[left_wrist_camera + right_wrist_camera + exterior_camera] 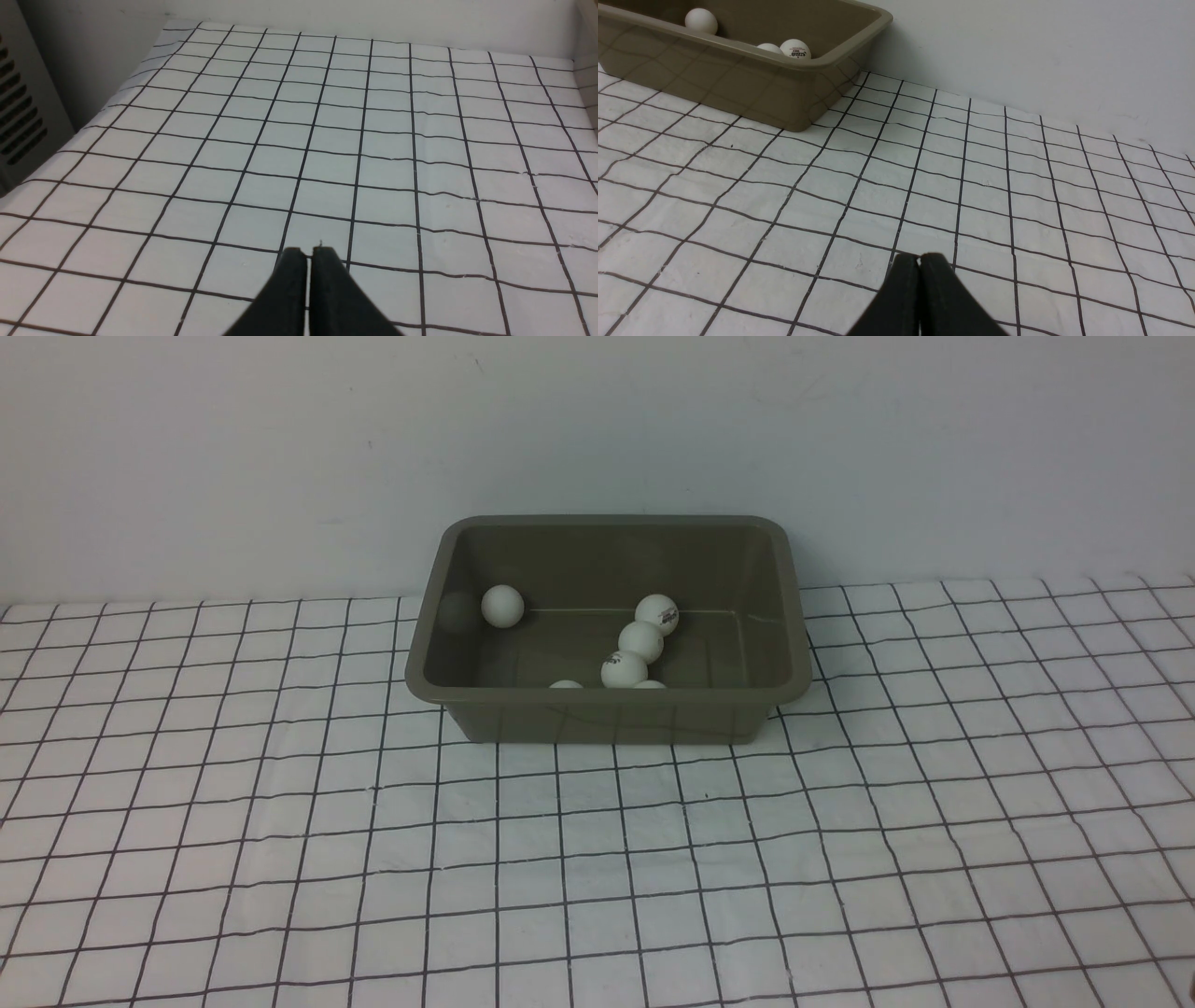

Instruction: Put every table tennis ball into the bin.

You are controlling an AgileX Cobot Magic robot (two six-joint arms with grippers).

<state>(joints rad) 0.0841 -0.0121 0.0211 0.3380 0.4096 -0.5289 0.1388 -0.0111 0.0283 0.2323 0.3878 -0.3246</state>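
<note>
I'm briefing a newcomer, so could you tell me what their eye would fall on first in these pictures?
The olive-brown bin stands out first, at the far middle of the checked tablecloth near the wall. Inside it lie six table tennis balls: one alone at its left end, the rest clustered toward the middle. Both the left gripper and right gripper hang shut and empty over bare cloth.

Small dark logos show on some table tennis balls [656,614] in the bin [607,714] at mid-frame, but no lettering is legible.

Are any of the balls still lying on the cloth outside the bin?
No, the front view shows every visible ball inside the bin, and only bare checked cloth around it.
</note>
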